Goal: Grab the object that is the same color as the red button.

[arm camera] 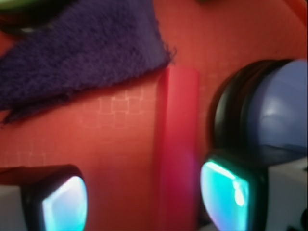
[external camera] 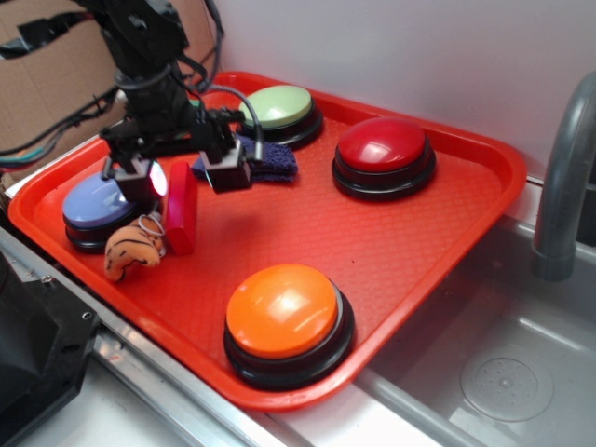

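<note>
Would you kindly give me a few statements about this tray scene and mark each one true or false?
1. The gripper is open, with the red block between its fingers. True.
2. The red block lies next to the red button. False: it sits by the blue button, across the red tray from the red button.
3. A dark blue cloth lies on the tray near the block. True.
4. The orange button sits at the back, beside the green button. False: it is at the tray's front edge.
5. The gripper presses the red button. False: it hangs over the block.
</note>
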`<state>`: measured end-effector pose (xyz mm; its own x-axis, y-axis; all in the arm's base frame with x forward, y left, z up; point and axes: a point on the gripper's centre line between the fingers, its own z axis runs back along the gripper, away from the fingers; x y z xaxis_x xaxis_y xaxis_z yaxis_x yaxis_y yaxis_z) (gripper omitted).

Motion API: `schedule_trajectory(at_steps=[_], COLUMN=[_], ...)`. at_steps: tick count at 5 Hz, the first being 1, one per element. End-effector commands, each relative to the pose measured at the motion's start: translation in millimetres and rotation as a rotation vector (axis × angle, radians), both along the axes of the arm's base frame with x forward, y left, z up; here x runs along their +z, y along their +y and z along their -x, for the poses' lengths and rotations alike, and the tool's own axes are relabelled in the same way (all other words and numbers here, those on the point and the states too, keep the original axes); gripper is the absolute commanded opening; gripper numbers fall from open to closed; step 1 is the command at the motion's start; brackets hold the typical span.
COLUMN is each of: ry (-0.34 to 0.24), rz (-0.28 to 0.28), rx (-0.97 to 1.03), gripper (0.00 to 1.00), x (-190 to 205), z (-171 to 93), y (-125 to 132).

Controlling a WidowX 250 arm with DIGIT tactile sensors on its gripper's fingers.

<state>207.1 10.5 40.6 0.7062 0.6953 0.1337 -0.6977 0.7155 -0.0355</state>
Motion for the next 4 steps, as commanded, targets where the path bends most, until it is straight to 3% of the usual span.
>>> schedule_trajectory(at_steps=[1,2,3,4], ry=[-0.002,0.012,-0.019,-0.026], rz=[0.032,0.094,0.105,0.101], rx=[-0.012,-0.02,-0.022,-0.003], gripper=[1.0,1.0,1.0,0.0], x=[-6.0,-9.8,-10.0,-14.8], z=[-4.8,-5.6,-9.3,-10.0], y=[-8.4,-15.4,-15.7,-11.7])
